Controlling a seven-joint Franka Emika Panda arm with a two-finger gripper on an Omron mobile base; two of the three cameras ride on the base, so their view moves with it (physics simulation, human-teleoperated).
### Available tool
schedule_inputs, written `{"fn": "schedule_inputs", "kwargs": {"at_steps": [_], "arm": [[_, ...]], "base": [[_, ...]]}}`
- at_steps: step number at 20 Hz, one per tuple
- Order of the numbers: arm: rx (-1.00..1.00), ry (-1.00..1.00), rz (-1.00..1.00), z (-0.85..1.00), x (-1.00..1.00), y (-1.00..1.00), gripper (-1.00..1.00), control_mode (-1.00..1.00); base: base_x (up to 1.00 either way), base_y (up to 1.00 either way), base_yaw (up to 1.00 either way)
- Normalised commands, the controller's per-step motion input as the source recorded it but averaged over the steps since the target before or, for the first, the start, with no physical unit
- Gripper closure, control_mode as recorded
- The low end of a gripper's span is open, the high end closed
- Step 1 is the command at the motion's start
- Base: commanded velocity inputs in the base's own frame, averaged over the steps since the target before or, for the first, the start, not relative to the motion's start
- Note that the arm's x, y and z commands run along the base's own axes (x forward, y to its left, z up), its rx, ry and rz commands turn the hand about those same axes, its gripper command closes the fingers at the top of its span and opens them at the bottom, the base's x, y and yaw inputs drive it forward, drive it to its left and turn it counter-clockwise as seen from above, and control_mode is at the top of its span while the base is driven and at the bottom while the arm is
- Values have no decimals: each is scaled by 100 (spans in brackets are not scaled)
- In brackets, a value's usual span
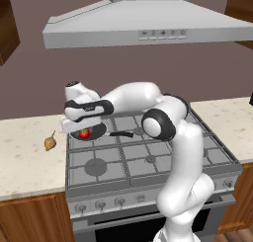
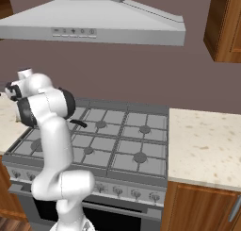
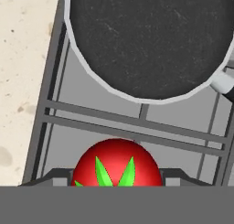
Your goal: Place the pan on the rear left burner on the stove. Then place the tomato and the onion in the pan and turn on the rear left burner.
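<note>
The black pan [image 1: 97, 131] sits on the back-left grate section of the stove [image 1: 148, 159], its handle [image 1: 121, 134] pointing right; the rear left burner is hidden under it. My gripper [image 1: 84, 133] hangs just in front of the pan, shut on the red tomato [image 1: 84, 134]. In the hand view the tomato [image 3: 117, 166] with its green top sits between the two dark fingertips [image 3: 51, 178], and the pan [image 3: 148, 40] lies beyond it over the grate. The tan onion [image 1: 50, 143] lies on the counter left of the stove.
A row of knobs [image 1: 100, 204] runs along the stove's front panel. The range hood [image 1: 143, 26] hangs above. Speckled counter [image 1: 24, 152] lies to the left and more counter [image 2: 207, 145] to the right. My arm's elbow [image 1: 159, 123] hangs over the middle burners.
</note>
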Motion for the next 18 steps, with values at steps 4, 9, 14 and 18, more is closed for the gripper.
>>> {"fn": "schedule_inputs", "kwargs": {"at_steps": [4,9,14,18], "arm": [[17,0,0,0,35,-34,100,-100],[14,-3,0,0,59,-18,100,-100],[11,-5,0,0,69,-3,100,-100],[4,0,0,0,69,0,100,-100]], "base": [[0,0,0],[0,0,0],[0,0,0],[0,0,0]]}}
